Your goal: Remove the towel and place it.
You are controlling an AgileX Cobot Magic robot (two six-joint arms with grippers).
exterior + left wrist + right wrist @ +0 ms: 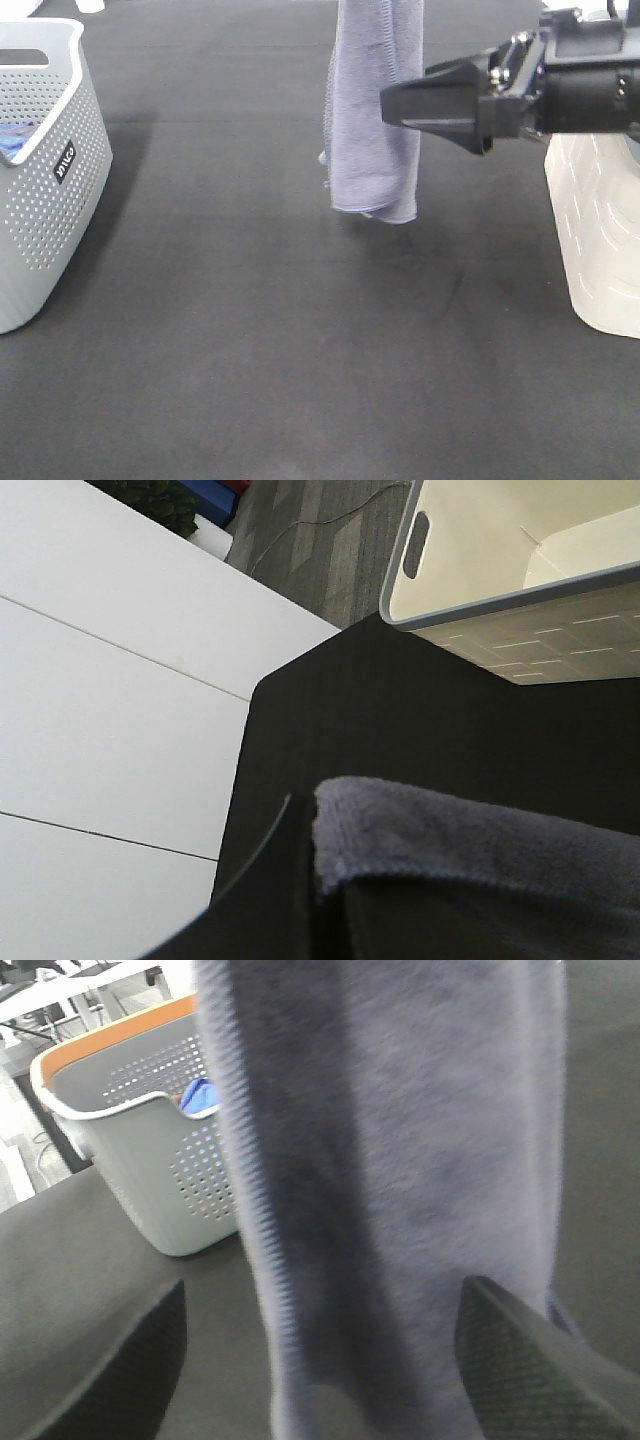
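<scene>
1. The black counter point(300, 380) lies bare along its near edge.
2. Farther in, a grey perforated basket point(60, 190) stands at the left edge of the counter with a blue cloth point(14, 138) inside. A cream basket point(600, 230) stands at the right edge, well apart from it.
3. Between the baskets, the right gripper point(400, 105) reaches in from the right at mid-height. Its fingers point(110, 1370) are spread wide, one on each side of the hanging cloth, and the right wrist view shows neither pressing on it.
4. The towel point(372, 120) hangs straight down in a folded column over the middle of the counter, between the right gripper's tips. Its lower end is well above the surface. Its upper part runs out of the top of the high view.
5. The left gripper point(300, 900) is out of the high view. In its wrist view, the fingers are pressed together on the towel's stitched edge, high over the counter, with the cream basket beyond.
</scene>
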